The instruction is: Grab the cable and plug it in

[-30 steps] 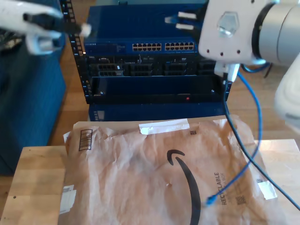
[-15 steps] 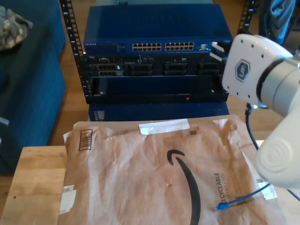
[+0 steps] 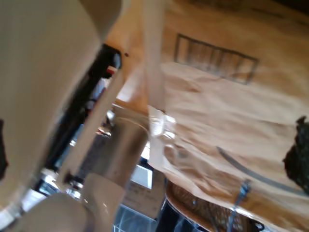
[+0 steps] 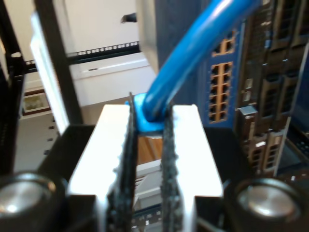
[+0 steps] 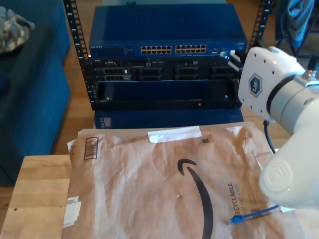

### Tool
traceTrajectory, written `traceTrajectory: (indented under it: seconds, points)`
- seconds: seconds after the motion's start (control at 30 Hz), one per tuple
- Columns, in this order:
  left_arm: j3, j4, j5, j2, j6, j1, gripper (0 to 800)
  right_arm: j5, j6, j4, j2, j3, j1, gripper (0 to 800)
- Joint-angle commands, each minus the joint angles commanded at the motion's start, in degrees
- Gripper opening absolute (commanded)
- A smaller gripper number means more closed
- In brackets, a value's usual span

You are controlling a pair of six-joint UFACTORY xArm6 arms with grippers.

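My second gripper (image 4: 147,145) has its fingers (image 4: 181,145) closed on the cable (image 4: 188,53) near the blue switch (image 5: 167,30). The cable's free plug (image 5: 235,218) lies on the paper mailer (image 5: 149,189), printed "RECYCLABLE". My first gripper is open.

**Three cameras, one rack**

The exterior view looks down from in front at the crumpled brown paper mailer (image 5: 164,184) on the pale wooden counter (image 5: 40,194), facing the dark blue network switch with rows of ports (image 5: 167,32) in the black rack behind. The second wrist view sits close behind my second hand (image 4: 147,159), facing that switch (image 4: 222,82) at close range. The first wrist view, blurred, looks across the same paper mailer (image 3: 231,116) from nearby.
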Motion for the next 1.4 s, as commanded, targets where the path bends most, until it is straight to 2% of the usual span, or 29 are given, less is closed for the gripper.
traceTrajectory:
  seconds: [0.1, 0.17, 0.27, 0.57, 0.8, 0.93, 1.03, 1.07, 1.13, 1.4]
  points:
    - [6.07, 5.98, -4.66, -1.67, 3.69, 3.60, 800, 0.00, 0.00, 0.09, -0.09, 0.62, -0.09, 1]
    - [8.53, 8.09, -8.97, -1.67, 6.33, 7.30, 800, 0.00, 0.00, 0.18, -0.09, 0.97, -0.09, 1]
    - [13.27, 11.25, -12.57, -1.67, 10.37, 12.57, 800, 0.09, 0.00, 0.26, -0.18, 0.97, -0.09, 1]
    - [23.12, 15.12, -23.91, -1.67, 14.07, 19.25, 800, 0.09, 0.00, 0.44, -0.18, 1.58, -0.09, 1]
    - [23.47, 15.21, -26.02, -2.73, 16.18, 20.31, 800, 0.09, 0.00, 0.44, -0.18, 2.02, -0.09, 1]
    - [25.32, 15.21, -28.66, -5.36, 19.52, 20.40, 800, 0.09, 0.00, 0.35, -0.18, 2.02, -0.09, 1]
    - [30.86, 15.82, -37.36, -9.76, 20.57, 22.15, 800, 0.18, 0.00, 0.35, -0.18, 2.02, -0.18, 1]
    - [32.70, 16.62, -40.53, -10.20, 20.57, 22.77, 800, 0.18, 0.00, 0.35, -0.18, 2.11, -0.18, 1]
    - [33.14, 17.67, -42.37, -10.11, 20.48, 23.91, 800, 0.18, 0.00, 0.18, -0.18, 2.20, -0.18, 1]
    - [33.49, 17.23, -42.90, -10.02, 25.76, 26.73, 800, 2.11, 0.00, -0.09, 0.62, 2.11, 0.26, 0]
